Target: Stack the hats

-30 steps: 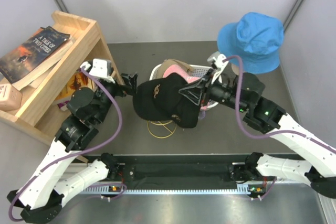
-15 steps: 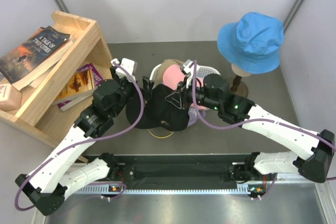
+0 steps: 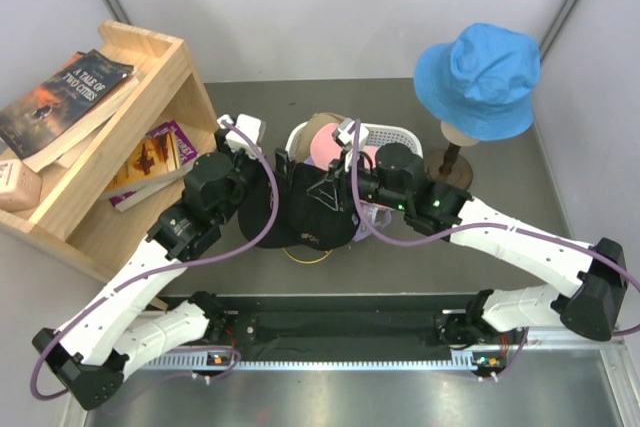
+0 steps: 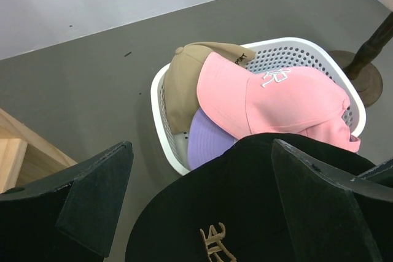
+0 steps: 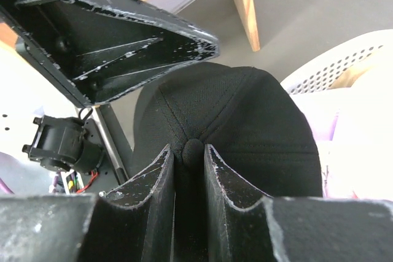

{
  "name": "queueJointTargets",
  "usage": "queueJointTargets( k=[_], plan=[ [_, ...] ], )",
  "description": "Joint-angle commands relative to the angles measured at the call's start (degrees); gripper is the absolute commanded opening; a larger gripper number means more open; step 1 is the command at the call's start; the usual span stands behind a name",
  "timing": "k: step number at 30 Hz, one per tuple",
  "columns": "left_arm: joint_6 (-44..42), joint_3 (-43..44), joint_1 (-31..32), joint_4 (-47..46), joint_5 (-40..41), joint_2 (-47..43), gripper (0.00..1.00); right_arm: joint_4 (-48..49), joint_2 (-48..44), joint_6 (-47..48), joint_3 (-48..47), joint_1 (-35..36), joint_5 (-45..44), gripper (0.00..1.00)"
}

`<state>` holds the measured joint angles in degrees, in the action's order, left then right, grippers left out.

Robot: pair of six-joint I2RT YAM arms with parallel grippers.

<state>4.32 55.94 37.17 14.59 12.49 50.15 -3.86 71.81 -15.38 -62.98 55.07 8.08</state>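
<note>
My right gripper [image 3: 330, 187] is shut on the black cap [image 3: 308, 212], pinching its crown at the top button [image 5: 193, 150], and holds it in front of the white basket [image 3: 395, 132]. My left gripper [image 3: 280, 192] is open, with its fingers on either side of the black cap's front [image 4: 258, 207]. The basket [image 4: 158, 99] holds a pink cap [image 4: 270, 96] on top, a tan cap [image 4: 184, 78] and a lavender cap [image 4: 209, 142]. A blue bucket hat [image 3: 480, 67] sits on a stand at the right. No white cap shows.
A wooden shelf [image 3: 120, 117] with books stands at the left, close behind my left arm. The stand's dark base [image 4: 362, 81] is just right of the basket. A thin yellow ring [image 3: 305, 247] lies on the table under the black cap.
Both arms have swung inward. The black cap has moved left and a little nearer in my right gripper. My left gripper has come in from the left and now straddles the cap.
</note>
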Motion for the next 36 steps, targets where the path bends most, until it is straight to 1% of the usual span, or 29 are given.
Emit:
queueJointTargets(
  k=[1, 8, 9, 11, 12, 15, 18, 21, 28, 31, 32, 36],
  plan=[
    [0.25, -0.83, -0.17, -3.78, 0.25, -0.67, 0.99, 3.42, 0.79, 0.7, 0.4, 1.88, 0.8, 0.2],
    [0.34, -1.01, -0.17, -3.78, 0.87, -0.49, 0.99, 2.28, 1.93, 1.67, -0.48, 2.76, -0.25, 0.34],
    [0.34, -1.01, -0.17, -3.78, 0.78, -0.49, 0.99, 2.1, 1.76, 1.84, -0.48, 2.76, -0.6, 0.39],
    [0.34, -1.01, -0.17, -3.78, 0.69, -0.58, 0.99, 1.84, 1.67, 1.93, -0.3, 2.76, -1.91, 0.43],
    [0.43, -1.1, -0.17, -3.78, 0.69, -0.49, 0.99, 1.75, 1.49, 1.84, -0.13, 2.76, -2.36, 0.48],
    [0.43, -1.1, -0.17, -3.78, 0.69, -0.49, 0.99, 1.57, 1.14, 2.1, 0.31, 2.76, -3.68, 0.6],
    [0.43, -1.19, -0.17, -3.87, 0.78, -0.58, 0.99, 1.83, 0.7, 2.11, 0.58, 2.76, -3.86, 0.67],
    [0.43, -1.27, -0.17, -3.87, 0.87, -0.41, 0.99, 2.1, 0.35, 2.11, 0.58, 2.76, -3.86, 0.69],
    [0.25, -1.27, -0.17, -3.78, 1.31, -0.67, 0.99, 2.01, -1.32, 2.19, 0.14, 2.76, -5.0, 0.71],
    [0.08, -1.36, -0.17, -3.87, 1.83, -0.84, 0.99, 0.87, -3.69, 2.54, -0.39, 2.68, -7.72, 0.72],
    [-0.01, -1.45, -0.17, -3.87, 2.1, -1.11, 0.99, 0.09, -4.57, 2.72, -0.65, 2.68, -10.16, 0.72],
    [-0.45, -1.89, -0.17, -4.13, 3.24, -1.9, 0.99, -2.28, -8.61, 3.86, -0.65, 1.28, -14.92, 0.74]
  ],
)
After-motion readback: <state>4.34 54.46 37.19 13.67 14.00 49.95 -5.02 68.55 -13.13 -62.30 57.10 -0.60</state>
